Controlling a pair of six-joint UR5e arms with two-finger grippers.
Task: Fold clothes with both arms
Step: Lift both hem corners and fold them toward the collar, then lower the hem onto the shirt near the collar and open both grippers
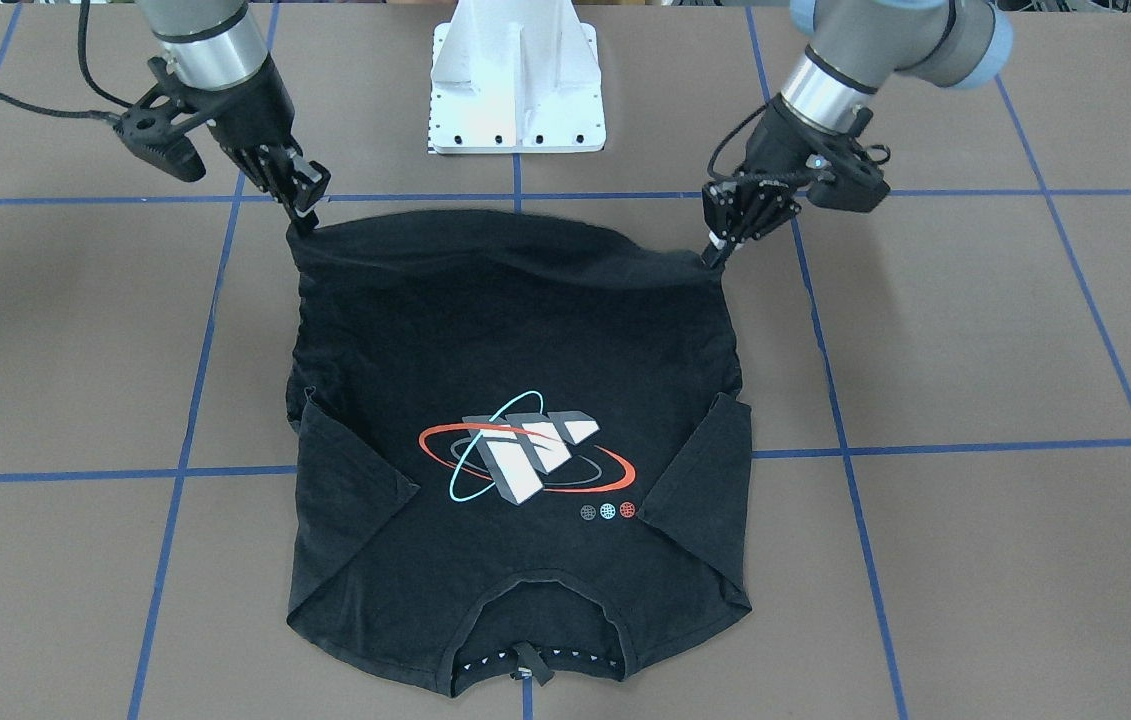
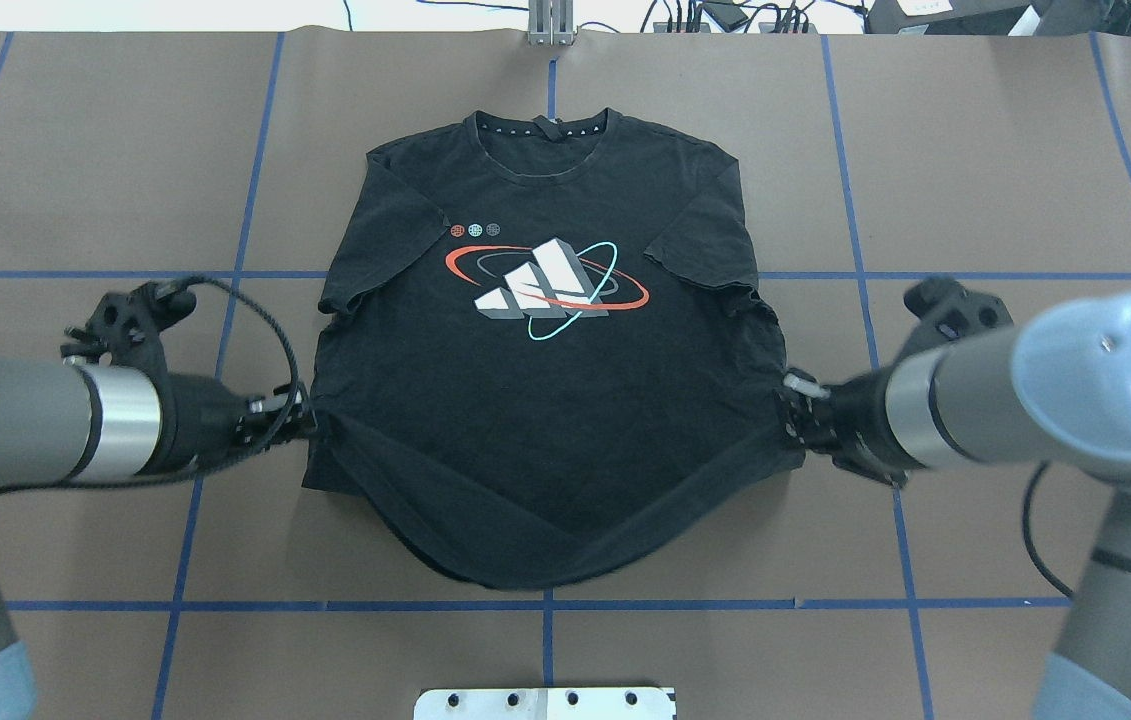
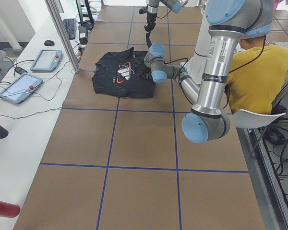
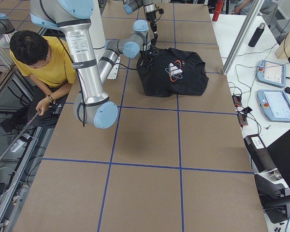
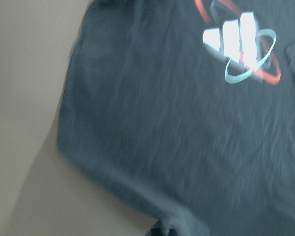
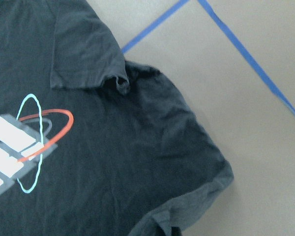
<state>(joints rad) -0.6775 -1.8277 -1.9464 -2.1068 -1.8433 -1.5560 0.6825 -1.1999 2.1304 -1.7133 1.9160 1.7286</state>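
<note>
**Brown papered table (image 2: 75, 150), blue tape grid: T-shirt (image 2: 545, 440) hem gripped at both corners**

Nearest the robot, the white pedestal base (image 2: 545, 703) stands at the table edge.

Just beyond it, the left gripper (image 2: 297, 413) and the right gripper (image 2: 793, 418) each reach in low from their own side. Each has its fingers closed narrow on one hem corner of the black garment. Both corners are pinched and raised off the paper. The hem (image 2: 525, 575) between them sags in a curve toward the base.

The rest of the garment lies flat, printed side up, centred between the two arms. Wrinkling is noted along the side seam near the right gripper.

Farther out is the graphic (image 2: 545, 290): white and grey blocks crossed by a red ring and a teal ring, with three small dots beside it. The short sleeves lie to either side of it.

The collar (image 2: 540, 135) is the farthest part and points away from the robot.

In the side views, a seated person in a yellow shirt (image 3: 259, 72) is on the robot's side of the table.
</note>
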